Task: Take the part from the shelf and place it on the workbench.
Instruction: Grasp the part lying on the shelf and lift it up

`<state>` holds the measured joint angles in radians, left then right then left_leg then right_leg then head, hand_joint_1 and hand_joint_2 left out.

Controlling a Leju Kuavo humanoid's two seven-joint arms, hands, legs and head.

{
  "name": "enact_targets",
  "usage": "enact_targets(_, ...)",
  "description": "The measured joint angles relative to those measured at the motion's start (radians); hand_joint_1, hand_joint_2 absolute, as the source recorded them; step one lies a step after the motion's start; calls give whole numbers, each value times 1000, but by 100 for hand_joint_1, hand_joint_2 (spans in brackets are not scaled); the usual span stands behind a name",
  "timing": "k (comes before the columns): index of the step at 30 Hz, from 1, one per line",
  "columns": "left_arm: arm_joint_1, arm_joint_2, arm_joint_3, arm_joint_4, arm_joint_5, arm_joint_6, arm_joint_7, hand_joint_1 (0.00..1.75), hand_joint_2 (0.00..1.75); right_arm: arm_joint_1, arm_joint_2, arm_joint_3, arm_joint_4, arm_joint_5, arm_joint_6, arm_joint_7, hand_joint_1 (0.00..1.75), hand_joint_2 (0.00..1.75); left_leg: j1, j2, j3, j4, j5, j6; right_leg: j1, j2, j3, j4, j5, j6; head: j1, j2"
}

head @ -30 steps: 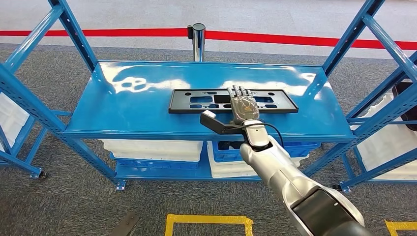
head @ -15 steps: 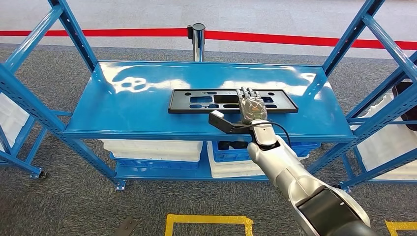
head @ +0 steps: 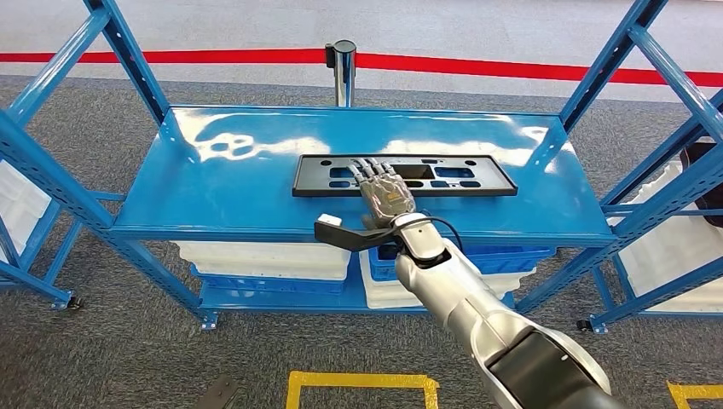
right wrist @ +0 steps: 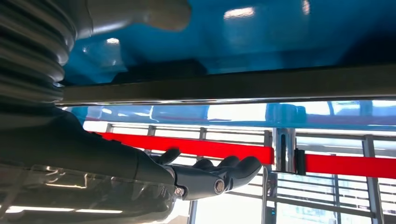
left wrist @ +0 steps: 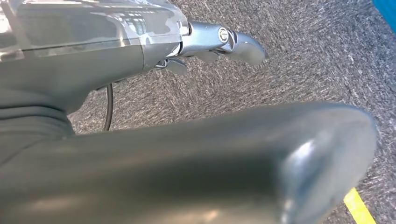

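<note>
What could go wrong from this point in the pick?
1. The right hand lies flat over the black part with fingers extended, thumb just inside the shelf front edge; closing there may slide the flat plate instead of gripping it.
2. The hand sits left of the part's middle, so a lift may tilt its long right end down.

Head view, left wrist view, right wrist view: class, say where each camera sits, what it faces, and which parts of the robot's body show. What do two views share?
Head view: high on the body, facing down at the blue shelf and black part; right hand over the part.
Left wrist view: behind the left hand, facing grey carpet.
Right wrist view: behind the right hand, turned, level with the shelf.
Shared: red barrier tape.
</note>
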<state>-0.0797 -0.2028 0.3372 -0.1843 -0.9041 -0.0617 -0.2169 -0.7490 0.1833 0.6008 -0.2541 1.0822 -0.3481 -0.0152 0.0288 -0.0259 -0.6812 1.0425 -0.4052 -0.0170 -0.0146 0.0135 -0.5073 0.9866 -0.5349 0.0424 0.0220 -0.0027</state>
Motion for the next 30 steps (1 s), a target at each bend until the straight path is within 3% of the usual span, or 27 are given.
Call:
enact_targets(11,-2,-3,0,0,-2,0,-3,0,0,6,6,0,0,2,0,2,150,175,0,0,0,0,0,0,0,0,0,0,0,0,0,0)
enact_targets(15,-1,-3,0,0,-4,0,-3,0,0,9,6,0,0,4,-1,0,0,175,0,0,0,0,0,0,0,0,0,0,0,0,0,0)
enact_targets(30,-3,-8,0,0,-9,0,-5,0,0,16,6,0,0,12,-19,1,0,175,0,0,0,0,0,0,0,0,0,0,0,0,0,0)
